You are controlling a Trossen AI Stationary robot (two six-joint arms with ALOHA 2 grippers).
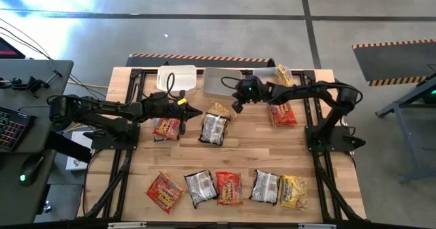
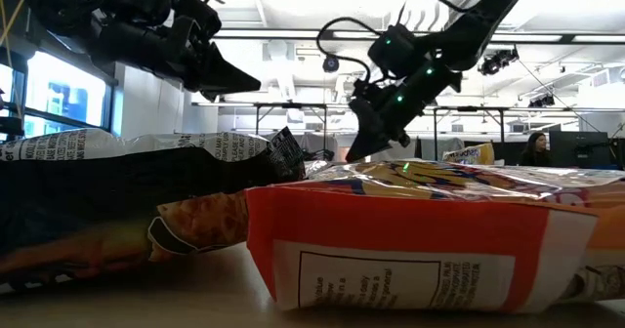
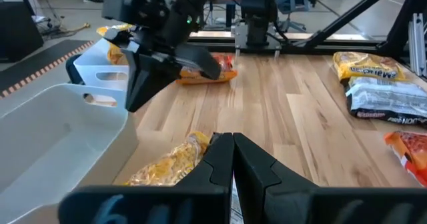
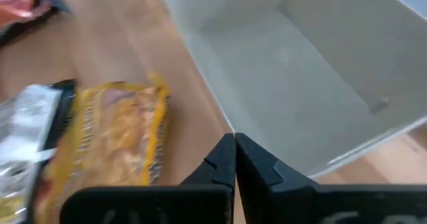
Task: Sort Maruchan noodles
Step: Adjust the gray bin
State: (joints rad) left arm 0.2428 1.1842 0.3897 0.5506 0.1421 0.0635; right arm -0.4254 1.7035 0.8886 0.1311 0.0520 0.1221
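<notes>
My right gripper [image 1: 236, 108] is pinched together on nothing, hovering just beside the yellow Maruchan packet [image 1: 221, 110] near the middle bin [image 1: 219, 81] — left gripper [image 1: 198, 111] is closed and empty too. I'd say we're between picks; next I need to open up and drop onto that packet.

1. 5 Maruchan packets lie flat in a front row: red-orange [image 1: 164, 191], silver-and-dark [image 1: 200, 187], red-orange [image 1: 229, 187], silver-and-dark [image 1: 265, 186], yellow [image 1: 294, 191].
2. Mid-table: 1 red-orange packet [image 1: 167, 128], 1 silver-and-dark packet [image 1: 214, 128] with a yellow packet [image 1: 221, 110] touching it.
3. Another red-orange packet [image 1: 282, 113] lies right; a yellow one [image 1: 283, 74] rests tilted in the right-hand bin.
</notes>
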